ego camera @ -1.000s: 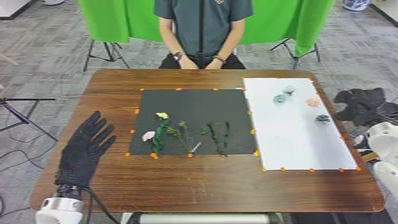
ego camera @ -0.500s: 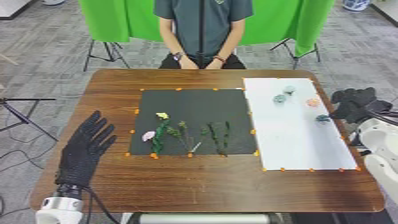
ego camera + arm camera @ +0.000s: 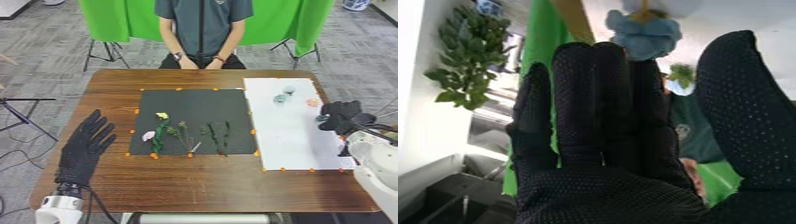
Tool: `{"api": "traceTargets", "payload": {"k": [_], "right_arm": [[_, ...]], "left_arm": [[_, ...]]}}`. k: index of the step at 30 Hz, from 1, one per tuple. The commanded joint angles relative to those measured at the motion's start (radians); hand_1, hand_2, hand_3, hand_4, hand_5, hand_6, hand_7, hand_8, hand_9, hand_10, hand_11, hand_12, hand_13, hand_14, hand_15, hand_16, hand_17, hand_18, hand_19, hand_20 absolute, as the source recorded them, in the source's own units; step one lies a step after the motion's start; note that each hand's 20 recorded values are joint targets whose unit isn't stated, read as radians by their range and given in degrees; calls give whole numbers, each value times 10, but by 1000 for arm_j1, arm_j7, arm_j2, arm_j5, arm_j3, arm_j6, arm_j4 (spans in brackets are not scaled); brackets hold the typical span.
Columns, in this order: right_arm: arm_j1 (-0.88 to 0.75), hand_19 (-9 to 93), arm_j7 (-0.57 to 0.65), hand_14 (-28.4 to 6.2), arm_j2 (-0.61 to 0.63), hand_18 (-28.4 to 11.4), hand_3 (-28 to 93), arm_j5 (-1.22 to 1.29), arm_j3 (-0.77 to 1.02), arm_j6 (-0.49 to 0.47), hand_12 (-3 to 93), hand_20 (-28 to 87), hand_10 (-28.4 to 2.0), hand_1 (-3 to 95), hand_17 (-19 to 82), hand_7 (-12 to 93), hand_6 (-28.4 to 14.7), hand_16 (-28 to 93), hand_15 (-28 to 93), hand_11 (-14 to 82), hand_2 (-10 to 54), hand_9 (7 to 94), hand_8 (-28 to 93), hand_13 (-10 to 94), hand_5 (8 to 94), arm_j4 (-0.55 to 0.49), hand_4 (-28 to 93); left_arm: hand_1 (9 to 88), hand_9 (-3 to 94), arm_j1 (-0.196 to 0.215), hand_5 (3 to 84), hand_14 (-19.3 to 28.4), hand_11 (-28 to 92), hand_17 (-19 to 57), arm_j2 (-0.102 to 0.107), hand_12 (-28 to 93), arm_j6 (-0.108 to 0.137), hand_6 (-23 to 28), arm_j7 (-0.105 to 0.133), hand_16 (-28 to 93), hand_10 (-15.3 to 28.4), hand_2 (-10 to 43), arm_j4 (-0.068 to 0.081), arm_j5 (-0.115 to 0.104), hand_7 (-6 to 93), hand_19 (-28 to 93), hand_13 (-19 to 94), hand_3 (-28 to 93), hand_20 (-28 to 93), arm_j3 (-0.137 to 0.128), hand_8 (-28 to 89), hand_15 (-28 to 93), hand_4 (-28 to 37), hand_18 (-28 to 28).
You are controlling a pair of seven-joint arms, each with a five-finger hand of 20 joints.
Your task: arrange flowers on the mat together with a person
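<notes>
In the head view the right hand [image 3: 343, 116] is over the right edge of the white sheet [image 3: 293, 135], partly covering a dark blue flower [image 3: 322, 118]. The right wrist view has the right hand [image 3: 598, 135] with straight fingers and the thumb apart, a blue flower [image 3: 642, 37] just past the fingertips. Light blue flowers [image 3: 281, 98] and a pink flower [image 3: 313, 102] lie on the sheet's far part. On the black mat [image 3: 191, 107] are a yellow flower [image 3: 162, 115], a pale pink flower [image 3: 148, 135] and green stems [image 3: 222, 137]. The left hand [image 3: 82, 150] rests open left of the mat.
Orange markers line the mat and the white sheet on the brown table [image 3: 204, 187]. A person [image 3: 202, 35] sits across the table, hands in the lap. The left arm's cable [image 3: 99, 202] runs over the near left part of the table.
My right hand has come in from beyond the table's right edge, moving left over the white sheet to the dark blue flower. The left hand and the person's hands have stayed still.
</notes>
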Motion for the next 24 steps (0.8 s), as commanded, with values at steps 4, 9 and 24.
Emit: {"api": "traceTargets", "payload": {"k": [4,9,24], "right_arm": [[46,774,19,-53,-14,-179,780,-42,-37,8,478,410,-50,476,267,504,24,270,683,248,-95,718,-39,660,562,50,-281],[60,790,-26,-34,-13,-172,774,-60,-55,37,512,414,-41,526,321,518,30,328,632,239,-95,788,-14,720,618,87,-282],[42,806,-30,-26,-5,-183,804,214,-68,385,538,454,-41,542,369,504,22,351,599,203,-95,867,8,798,713,-70,-283]], "left_arm": [[278,204,7,278,115,168,-105,-1,163,-13,22,-19,69,103,-35,8,2,191,400,177,675,116,-5,-99,169,-252,199],[277,204,8,279,115,167,-106,-2,163,-20,23,-24,69,103,-34,9,6,189,400,178,674,116,-9,-97,169,-252,199],[278,203,1,280,116,167,-107,-4,163,-26,23,-29,70,104,-35,11,6,188,401,177,675,115,-8,-96,170,-252,200]]}}
